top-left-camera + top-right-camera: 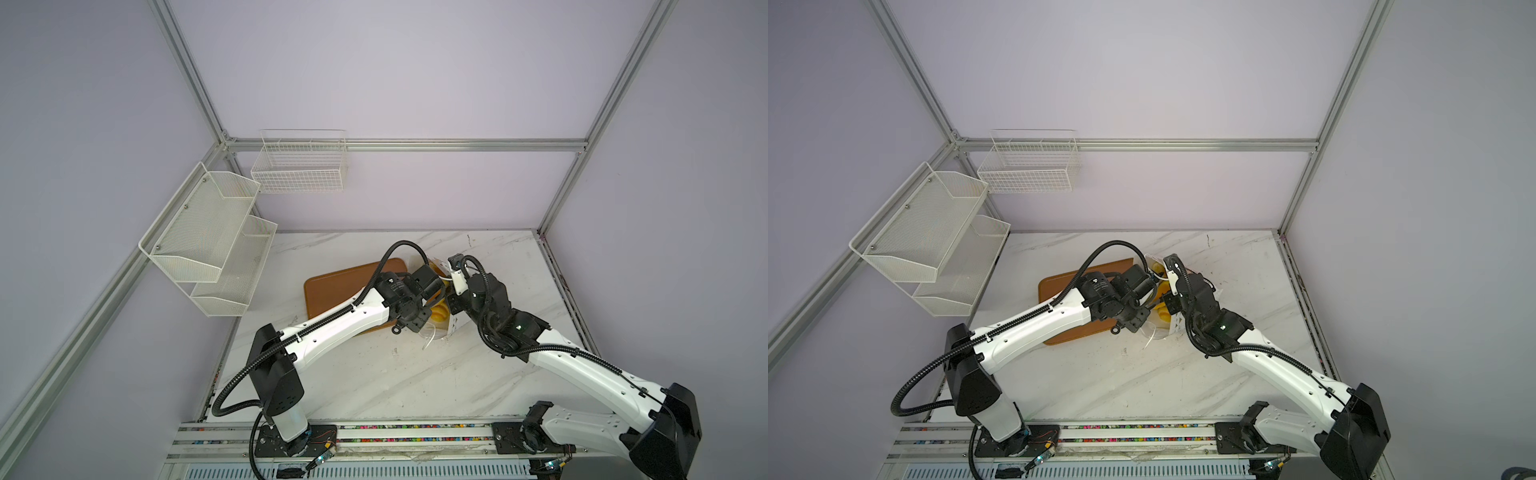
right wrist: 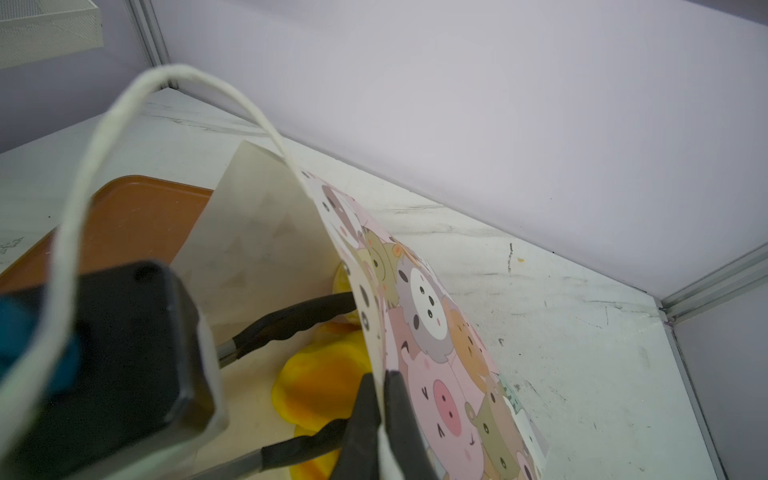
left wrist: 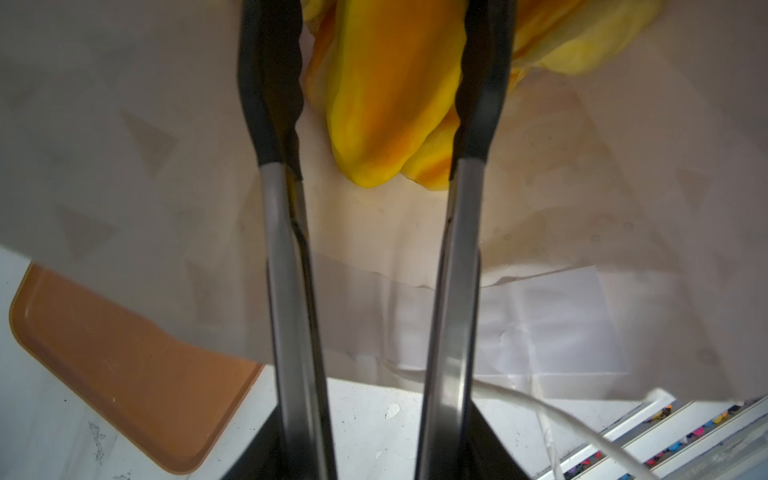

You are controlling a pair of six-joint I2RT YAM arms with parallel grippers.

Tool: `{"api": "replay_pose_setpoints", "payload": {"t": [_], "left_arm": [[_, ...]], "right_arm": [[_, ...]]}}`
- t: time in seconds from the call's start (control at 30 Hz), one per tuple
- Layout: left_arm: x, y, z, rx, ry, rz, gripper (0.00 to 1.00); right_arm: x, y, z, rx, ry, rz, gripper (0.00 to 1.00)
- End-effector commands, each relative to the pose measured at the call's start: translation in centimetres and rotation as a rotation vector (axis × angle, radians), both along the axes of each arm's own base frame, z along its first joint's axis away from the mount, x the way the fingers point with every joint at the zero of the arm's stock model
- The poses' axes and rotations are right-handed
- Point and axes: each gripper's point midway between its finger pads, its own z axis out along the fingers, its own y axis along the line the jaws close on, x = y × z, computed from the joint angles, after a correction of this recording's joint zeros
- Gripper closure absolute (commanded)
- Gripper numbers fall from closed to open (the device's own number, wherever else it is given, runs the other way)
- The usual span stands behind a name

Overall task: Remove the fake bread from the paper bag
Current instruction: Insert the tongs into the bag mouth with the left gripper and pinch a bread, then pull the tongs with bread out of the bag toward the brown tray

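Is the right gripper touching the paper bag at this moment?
Touching. The right wrist view shows the right gripper with its jaws shut on the wall of the paper bag, one inside, one outside.

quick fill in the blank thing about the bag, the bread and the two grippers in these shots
The fake bread lies ___ the paper bag.
The right gripper pinches the bag's wall, and the left gripper's fingers flank a ___ loaf.
The tray beside the bag is ___.
Missing words: inside; yellow; brown.
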Motion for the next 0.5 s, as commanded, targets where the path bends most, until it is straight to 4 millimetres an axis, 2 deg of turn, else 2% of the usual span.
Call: {"api": "replay_pose_setpoints", "payload": {"t": [0.0, 0.1, 0.27, 0.47], "left_arm": [[1.8, -1.7, 5.1, -0.124, -0.108, -0.011, 0.61], [1.6, -1.3, 5.7, -0.129, -0.121, -0.007, 0.79], [0.6, 0.1, 7.2, -0.159, -0.141, 0.004, 0.97], [-1.4, 2.4, 9.2, -0.223, -0.162, 0.020, 1.00]], "right_arm": [[0.1, 0.3, 3.1, 0.075, -0.055, 0.004, 1.00], [0.1, 0.2, 3.2, 0.074, -0.058, -0.004, 1.00], [0.3, 0.0, 3.1, 0.072, -0.055, -0.022, 1.00], [1.0, -0.3, 3.0, 0.077, -0.046, -0.070, 1.00]]}}
